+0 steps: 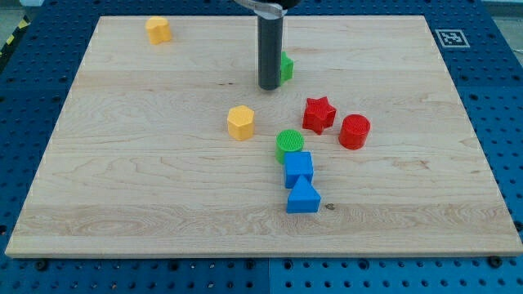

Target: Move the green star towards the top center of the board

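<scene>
Near the board's far centre, my tip (269,86) grasps nothing, touching a mostly hidden green block (287,67) on its right. Nearer: ridged red star (319,114), yellow hexagon (241,122), green cylinder (289,144).

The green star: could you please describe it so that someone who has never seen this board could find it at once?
Start at the wooden board and look near its top centre, where the dark rod comes down. The green star sits just to the view's right of my tip, partly hidden behind the rod. The only other green block, the green cylinder, lies lower, directly above the blue cube.
</scene>
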`<state>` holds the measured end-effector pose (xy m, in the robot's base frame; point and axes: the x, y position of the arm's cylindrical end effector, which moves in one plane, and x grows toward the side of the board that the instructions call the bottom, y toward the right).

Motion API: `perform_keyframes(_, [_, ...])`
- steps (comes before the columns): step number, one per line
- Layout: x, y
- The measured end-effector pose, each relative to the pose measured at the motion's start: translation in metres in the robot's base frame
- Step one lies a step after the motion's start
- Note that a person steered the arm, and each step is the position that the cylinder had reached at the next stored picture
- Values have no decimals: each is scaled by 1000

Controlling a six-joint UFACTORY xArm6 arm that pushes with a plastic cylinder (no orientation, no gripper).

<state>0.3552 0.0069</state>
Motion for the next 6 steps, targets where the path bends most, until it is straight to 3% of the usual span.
perform_keyframes(2, [-26,-1])
perform_keyframes(4, [21,22])
perform_keyframes(6, [-34,20])
